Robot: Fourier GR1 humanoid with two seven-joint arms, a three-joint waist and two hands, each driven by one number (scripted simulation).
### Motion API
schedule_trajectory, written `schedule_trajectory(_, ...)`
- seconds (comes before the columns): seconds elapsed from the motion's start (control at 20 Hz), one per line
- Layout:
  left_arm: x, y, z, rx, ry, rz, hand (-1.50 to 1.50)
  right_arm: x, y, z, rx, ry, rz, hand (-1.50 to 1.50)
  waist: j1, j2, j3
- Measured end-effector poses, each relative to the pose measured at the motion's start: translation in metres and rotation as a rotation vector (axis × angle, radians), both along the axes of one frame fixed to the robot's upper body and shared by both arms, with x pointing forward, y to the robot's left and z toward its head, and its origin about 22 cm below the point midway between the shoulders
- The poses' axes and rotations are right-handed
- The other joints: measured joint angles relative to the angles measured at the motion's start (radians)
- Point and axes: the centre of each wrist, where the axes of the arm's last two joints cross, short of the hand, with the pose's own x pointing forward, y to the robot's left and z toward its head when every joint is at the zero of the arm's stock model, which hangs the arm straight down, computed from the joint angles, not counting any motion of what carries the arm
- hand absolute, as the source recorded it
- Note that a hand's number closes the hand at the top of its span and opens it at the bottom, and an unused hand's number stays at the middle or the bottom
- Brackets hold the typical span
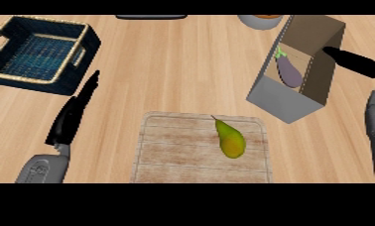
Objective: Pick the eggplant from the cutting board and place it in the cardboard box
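A purple eggplant [289, 70] with a green stem lies inside the cardboard box [285, 102] at the right. On the wooden cutting board [172, 145] at the lower middle rests a green-yellow pear [230, 139]. My left hand [73, 111] stands at the left of the board, fingers straight and pointing up, holding nothing. Only a dark part of my right hand [351, 60] shows at the right edge, just beside the box's far wall; its fingers look straight and hold nothing.
A dark blue woven basket [82, 54] sits at the upper left. A grey bowl [258, 21] with something orange in it stands behind the box. A dark flat object [150, 17] lies at the top edge.
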Motion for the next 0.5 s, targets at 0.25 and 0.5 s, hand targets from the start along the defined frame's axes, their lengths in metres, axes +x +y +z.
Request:
schedule_trajectory(0.25,-0.001,0.008,-0.002,0.004,0.001,0.0,0.0,-0.031,-0.041,-0.019,0.005,-0.081,-0.049,-1.5,-0.001,0.0,0.0)
schedule_trajectory(0.5,0.0,0.01,-0.008,0.004,0.005,-0.003,0.0,-0.064,-0.077,-0.035,-0.002,-0.132,-0.092,-1.5,-0.002,-0.001,-0.001)
